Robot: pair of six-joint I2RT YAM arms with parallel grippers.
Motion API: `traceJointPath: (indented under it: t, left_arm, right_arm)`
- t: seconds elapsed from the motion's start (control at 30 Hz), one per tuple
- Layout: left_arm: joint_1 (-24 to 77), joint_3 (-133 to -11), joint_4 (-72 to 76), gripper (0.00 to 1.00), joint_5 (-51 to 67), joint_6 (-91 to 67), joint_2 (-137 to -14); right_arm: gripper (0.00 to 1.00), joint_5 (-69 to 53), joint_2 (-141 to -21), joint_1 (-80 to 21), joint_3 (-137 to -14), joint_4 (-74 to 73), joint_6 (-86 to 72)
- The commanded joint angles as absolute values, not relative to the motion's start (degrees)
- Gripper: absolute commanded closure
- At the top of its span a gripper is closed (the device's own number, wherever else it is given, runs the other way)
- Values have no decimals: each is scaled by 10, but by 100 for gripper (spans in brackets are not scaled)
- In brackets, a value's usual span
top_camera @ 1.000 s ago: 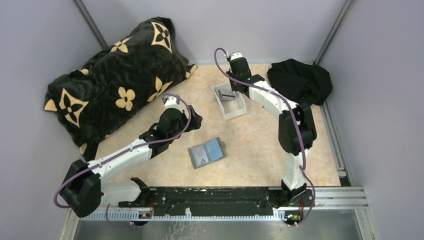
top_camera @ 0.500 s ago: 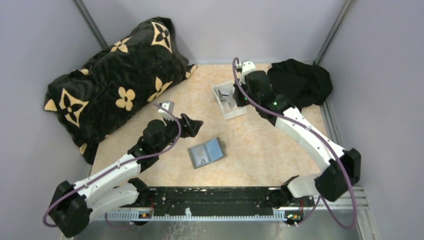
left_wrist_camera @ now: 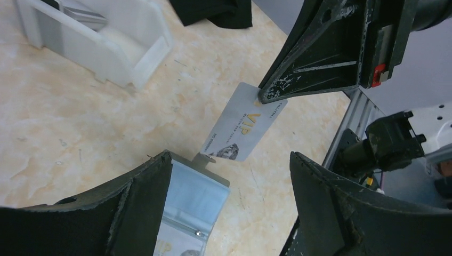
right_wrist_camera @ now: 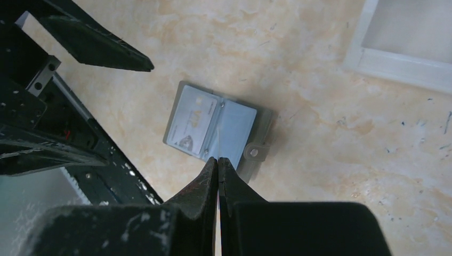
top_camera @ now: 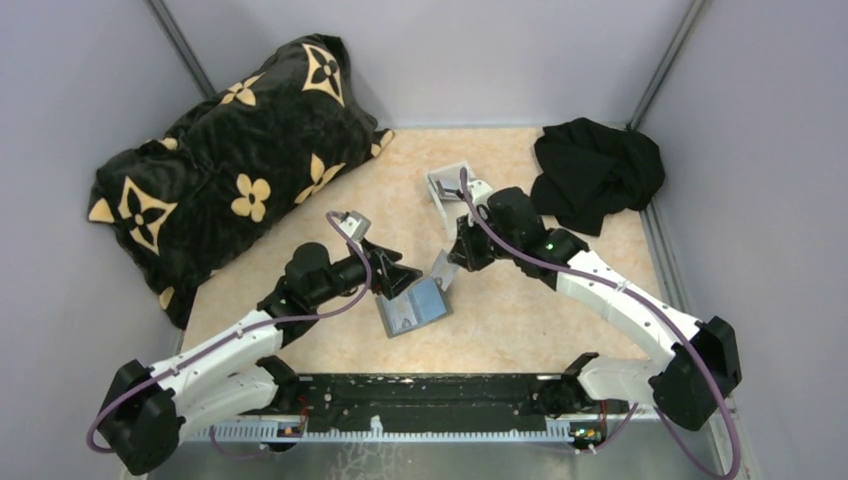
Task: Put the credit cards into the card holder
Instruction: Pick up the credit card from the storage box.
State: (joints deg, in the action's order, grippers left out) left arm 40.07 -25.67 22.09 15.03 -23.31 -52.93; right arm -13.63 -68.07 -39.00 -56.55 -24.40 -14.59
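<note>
card holder [top_camera: 413, 307]: lies open and flat on the table [top_camera: 520, 310], inside face up. Two panels show, with a snap tab on the edge nearest the tray.
card [left_wrist_camera: 245, 122]: silvery with gold "VIP" print. Hangs tilted just above the card holder's tab edge, lower corner close to the tab. Can't tell if it touches the holder.
right gripper [right_wrist_camera: 218, 160]: clenched on the card's upper edge, fingers pinched flat with only the card between them. It sits above the card holder, and from its own camera the card shows edge-on along the holder's fold line.
left gripper [top_camera: 398, 285]: released, fingers spread wide, nothing in them. It is raised and just beside the card holder on the side away from the tab, opening pointed across the holder toward the card.
second card [right_wrist_camera: 194, 120]: seated in the card holder's panel farthest from the tab, same VIP print, face up.
tray [top_camera: 445, 185]: white, beyond the card holder's tab side and apart from it. Something flat and grey is inside, too cropped to identify.
black cloth [top_camera: 598, 170]: crumpled heap past the tray, well apart from the card holder.
cushion [top_camera: 230, 150]: black plush with gold flower pattern, well apart from the card holder, behind the left gripper.
</note>
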Motion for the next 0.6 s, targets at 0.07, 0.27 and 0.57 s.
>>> traceJointPath:
  t: [0.07, 0.27, 0.57]
  left_arm:
    - [398, -268, 231, 13, 229, -206, -554]
    - [398, -270, 246, 17, 260, -202, -585]
    - [398, -274, 259, 24, 291, -202, -620]
  right_arm:
    - [100, -225, -658, -393, -551, -191, -166]
    - [100, -285, -669, -393, -543, -176, -176]
    - [100, -330, -680, -392, -538, -169, -176]
